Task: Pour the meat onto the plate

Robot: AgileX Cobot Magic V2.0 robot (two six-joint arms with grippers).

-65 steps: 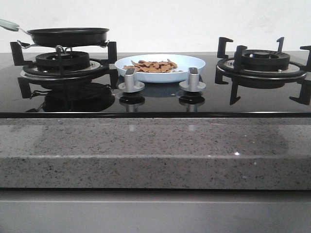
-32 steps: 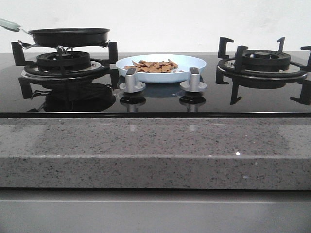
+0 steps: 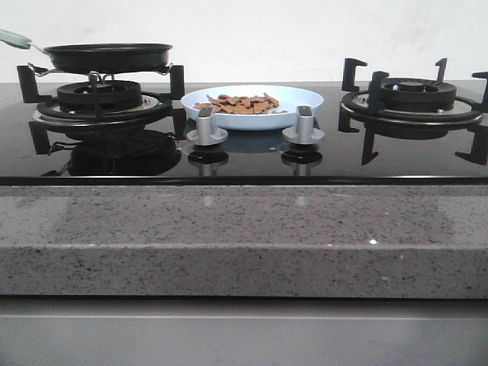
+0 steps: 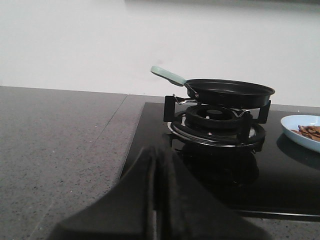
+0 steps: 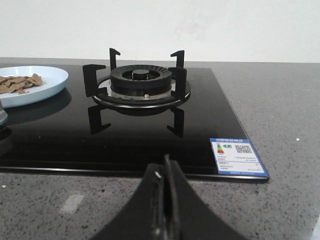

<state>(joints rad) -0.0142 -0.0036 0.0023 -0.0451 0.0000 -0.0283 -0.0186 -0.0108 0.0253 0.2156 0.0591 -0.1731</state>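
Behind 2 knobs (image 3: 207, 126), meat (image 3: 242, 104) fills plate (image 3: 305, 97)

Matte black left pincer (image 4: 156, 200): two broad, smooth fingers tapering from a wide base, thin seam between. Matte black right pincer (image 5: 164, 200): same tapered shape, small pale speck near seam.
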